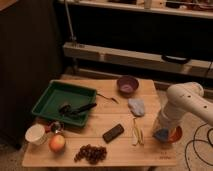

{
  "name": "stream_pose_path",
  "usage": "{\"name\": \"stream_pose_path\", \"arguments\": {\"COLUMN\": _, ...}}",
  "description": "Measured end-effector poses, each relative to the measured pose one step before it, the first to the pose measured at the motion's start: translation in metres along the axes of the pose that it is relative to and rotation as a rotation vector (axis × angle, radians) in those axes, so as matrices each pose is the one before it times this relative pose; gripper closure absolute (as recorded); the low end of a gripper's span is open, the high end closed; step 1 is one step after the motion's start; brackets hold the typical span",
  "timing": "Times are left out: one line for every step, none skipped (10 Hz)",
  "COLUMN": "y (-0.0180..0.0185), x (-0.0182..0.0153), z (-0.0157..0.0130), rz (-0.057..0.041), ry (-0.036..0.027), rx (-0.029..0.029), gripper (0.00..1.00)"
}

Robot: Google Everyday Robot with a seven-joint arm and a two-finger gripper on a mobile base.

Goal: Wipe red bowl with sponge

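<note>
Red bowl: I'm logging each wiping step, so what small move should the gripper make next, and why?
Probably a short move down into the red bowl. The gripper is above the bowl's left edge, at the table's right front corner, with the bluish sponge held over it, so lowering the sponge to the inner surface looks like the natural next move.

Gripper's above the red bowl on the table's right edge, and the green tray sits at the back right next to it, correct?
Not quite. The camera view shows the green tray at the table's left side, far from the red bowl. The gripper is indeed above that bowl on the right edge.
</note>
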Motion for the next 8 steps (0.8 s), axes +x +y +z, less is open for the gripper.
{"name": "stream_pose_path", "arguments": {"y": 0.01144, "x": -0.0004, "z": -0.00092, "rz": 0.02702, "ry": 0.00499, "rx": 0.01073, "gripper": 1.0}}
{"name": "stream_pose_path", "arguments": {"y": 0.00631, "x": 0.00095, "z": -0.00114, "rz": 0.01492, "ry": 0.00544, "rx": 0.00776, "gripper": 1.0}}
{"name": "stream_pose_path", "arguments": {"y": 0.00076, "x": 0.00192, "z": 0.00044, "rz": 0.00382, "ry": 0.00301, "rx": 0.00254, "gripper": 1.0}}
{"name": "stream_pose_path", "arguments": {"y": 0.00121, "x": 0.00176, "z": 0.00092, "rz": 0.006, "ry": 0.00301, "rx": 0.00116, "gripper": 1.0}}
{"name": "stream_pose_path", "arguments": {"y": 0.00253, "x": 0.00018, "z": -0.00063, "rz": 0.00991, "ry": 0.00187, "rx": -0.00063, "gripper": 1.0}}
{"name": "stream_pose_path", "arguments": {"y": 0.00446, "x": -0.00014, "z": 0.00096, "rz": 0.01326, "ry": -0.00057, "rx": -0.00002, "gripper": 1.0}}
{"name": "stream_pose_path", "arguments": {"y": 0.00285, "x": 0.00183, "z": -0.002, "rz": 0.00918, "ry": 0.0045, "rx": 0.00079, "gripper": 1.0}}
{"name": "stream_pose_path", "arguments": {"y": 0.00184, "x": 0.00238, "z": -0.00209, "rz": 0.00636, "ry": 0.00317, "rx": 0.00042, "gripper": 1.0}}
